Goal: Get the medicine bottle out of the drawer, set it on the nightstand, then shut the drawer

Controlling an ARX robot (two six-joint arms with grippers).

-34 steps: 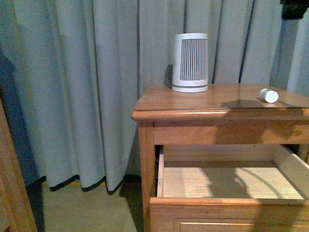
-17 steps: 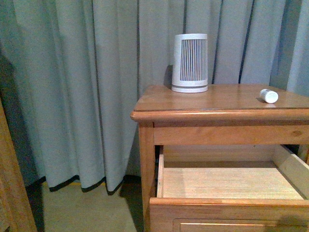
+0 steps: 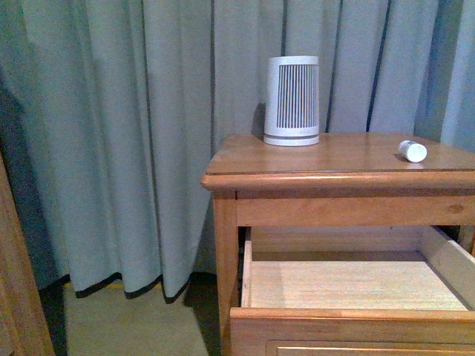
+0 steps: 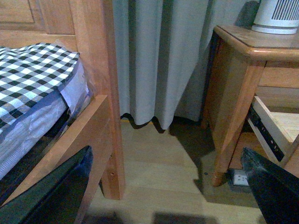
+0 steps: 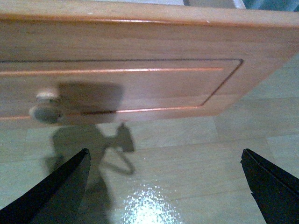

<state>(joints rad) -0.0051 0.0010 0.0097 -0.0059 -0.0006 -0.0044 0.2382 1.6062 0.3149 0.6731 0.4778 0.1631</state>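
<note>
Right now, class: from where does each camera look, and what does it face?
Front: on the robot's body, facing the nightstand, open drawer and medicine bottle; no arm shows.
Left wrist: low, facing bed frame, curtain and nightstand; open fingertips show.
Right wrist: facing the drawer front and knob; open fingertips show.
Shared: all see the drawer.
</note>
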